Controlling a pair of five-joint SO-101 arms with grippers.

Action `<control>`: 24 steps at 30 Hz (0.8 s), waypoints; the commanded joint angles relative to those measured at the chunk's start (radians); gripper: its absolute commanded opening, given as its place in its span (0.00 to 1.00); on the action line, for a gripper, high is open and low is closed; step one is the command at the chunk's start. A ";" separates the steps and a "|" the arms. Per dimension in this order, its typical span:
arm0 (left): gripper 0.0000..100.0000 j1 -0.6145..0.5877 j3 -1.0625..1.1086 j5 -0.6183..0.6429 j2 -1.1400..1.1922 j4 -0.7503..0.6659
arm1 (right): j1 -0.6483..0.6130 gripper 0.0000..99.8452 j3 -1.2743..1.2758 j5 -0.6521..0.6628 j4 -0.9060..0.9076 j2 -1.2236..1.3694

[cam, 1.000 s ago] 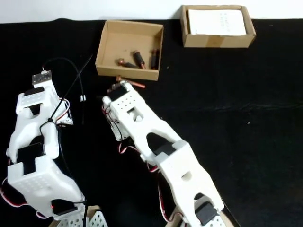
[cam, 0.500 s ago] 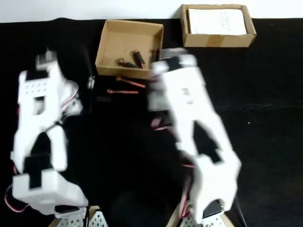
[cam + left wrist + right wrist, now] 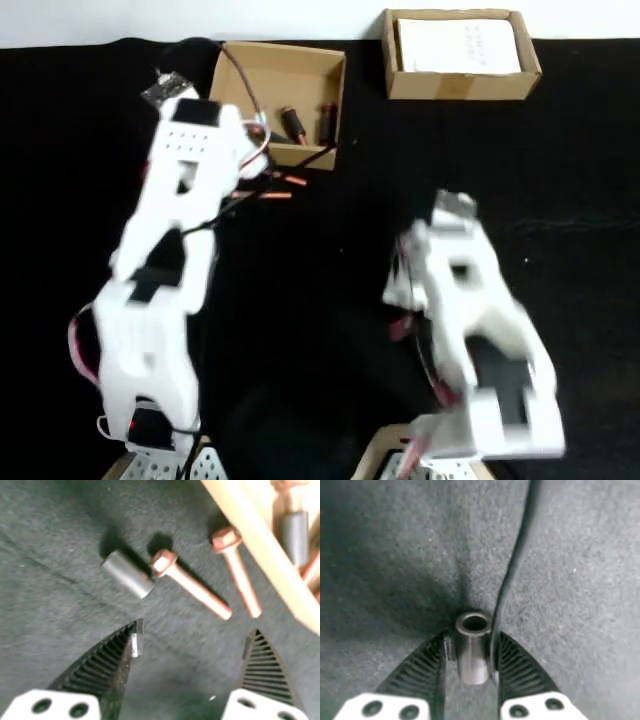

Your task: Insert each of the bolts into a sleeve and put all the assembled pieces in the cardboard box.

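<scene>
Looking at the black surface (image 3: 560, 200), the cardboard box (image 3: 262, 88) sits far back holding a few finished pieces (image 3: 293, 122). Left claw (image 3: 195, 629) hangs wide open just outside its wall; right claw (image 3: 471, 636), well apart, pinches a sleeve (image 3: 472, 652), bore facing out. Under the left one lie a loose sleeve (image 3: 127, 573) and two bolts (image 3: 237, 575). I'd grab the nearer bolt (image 3: 192, 585) mid-shank, tip free.

Soft even light, matte black table (image 3: 580, 300), short dark shadows beside sleeve (image 3: 127, 573) and bolts (image 3: 195, 587)

Coppery metal bolts (image 3: 192, 586) — matt felt cloth (image 3: 50, 520).
</scene>
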 commanded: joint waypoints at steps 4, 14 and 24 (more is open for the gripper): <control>0.32 -0.002 -0.197 0.106 0.154 0.044 | 0.010 0.01 0.291 0.000 -0.286 -0.166; 0.32 -0.004 -0.277 0.112 0.240 0.074 | 0.012 0.01 0.378 0.000 -0.355 -0.268; 0.32 -0.007 -0.275 0.120 0.243 0.072 | 0.048 0.01 0.378 0.000 -0.354 -0.268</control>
